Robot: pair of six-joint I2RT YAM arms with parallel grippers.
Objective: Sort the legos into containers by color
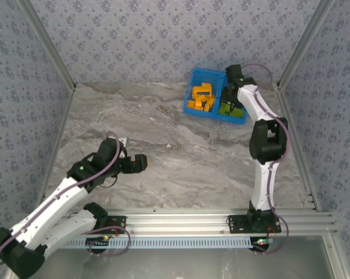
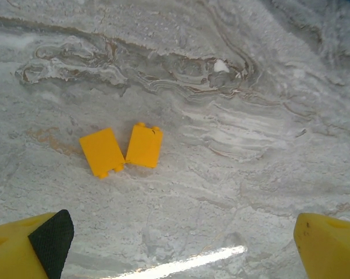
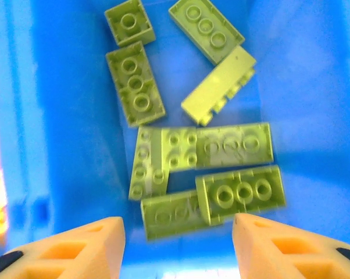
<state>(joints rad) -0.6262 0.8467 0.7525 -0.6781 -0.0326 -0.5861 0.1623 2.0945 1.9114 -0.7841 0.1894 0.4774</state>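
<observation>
Top external view: blue bin (image 1: pixel 189 92) at the far right of the counter (image 1: pixel 181 174), orange legos (image 1: pixel 201 96) heaped in its left compartment (image 1: pixel 194 75), right tool (image 1: pixel 232 103) down over the right compartment (image 1: pixel 236 118), left tool (image 1: pixel 141 163) low over the counter's near left. Right wrist view, closer in: lime green legos (image 3: pixel 192 145) jumbled flat on that compartment's floor, tool fingers (image 3: pixel 76 250) parted above them, gripping none. Left wrist view, adding: two orange bricks (image 2: pixel 145 146) touching edge to edge on bare counter, outside the bin, left tool's fingers (image 2: pixel 24 250) spread wide on the near side.
</observation>
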